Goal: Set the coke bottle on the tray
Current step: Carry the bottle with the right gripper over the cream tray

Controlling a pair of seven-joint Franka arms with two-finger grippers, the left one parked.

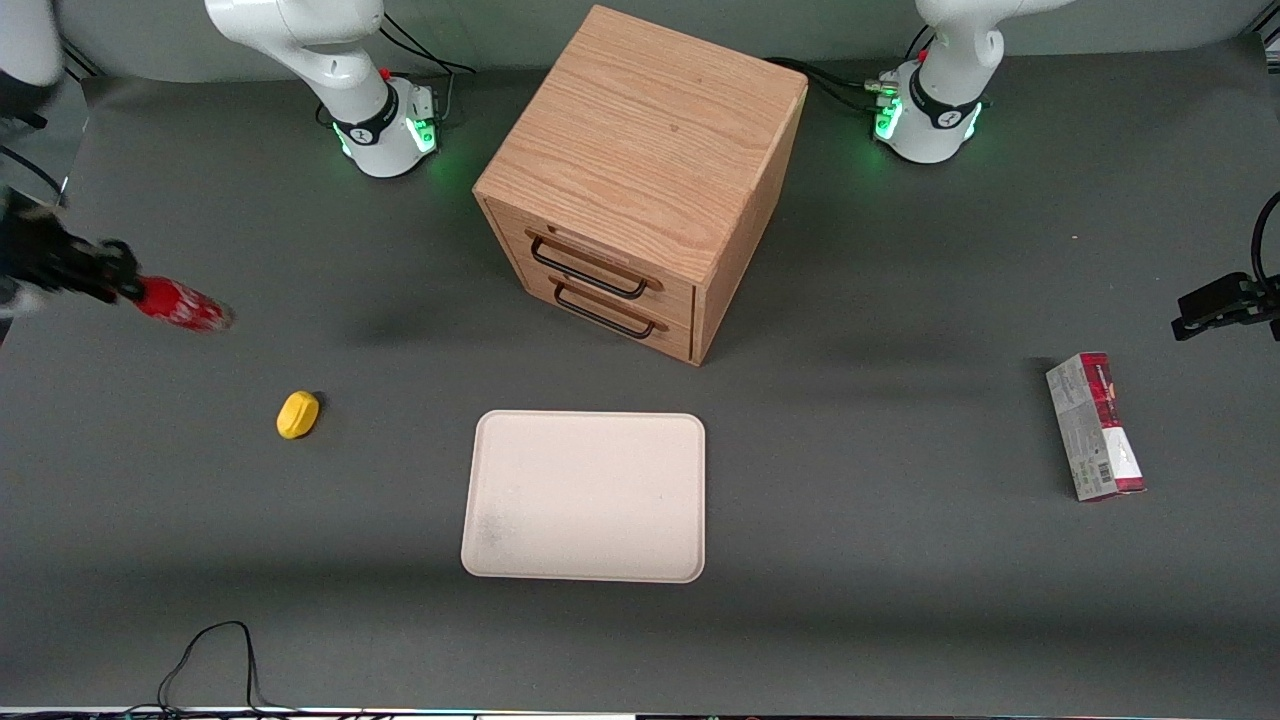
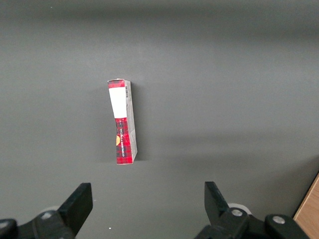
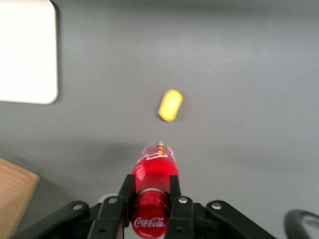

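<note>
Dark grey matting covers the whole table, with a loose black cable (image 1: 205, 655) trailing at the edge nearest the front camera. Nearest of the objects is the tray (image 1: 584, 496), a pale cream rectangle with rounded corners and a low rim, lying flat and bare near the middle. Toward the parked arm's end lies a red-and-grey carton (image 1: 1095, 426) on its side. Toward the working arm's end sits a small yellow object (image 1: 297, 414), a little farther from the camera than the tray's near edge. Farther still, the coke bottle (image 1: 183, 305) hangs in the air above the table at the working arm's end, nearly upright, held well apart from the tray. The hand (image 3: 151, 189) is clenched on the coke bottle, its two black fingers (image 3: 125, 191) pressing either side of the red body near the capped end. Farthest stands a wooden drawer cabinet (image 1: 640, 185) with two black handles, both drawers shut.

The carry looks just begun. To do it well, I would keep the grip firm, travel high enough to pass over the yellow object, cross the tray's rim, and lower the bottle well inside the rim before letting go, so it cannot roll off.
</note>
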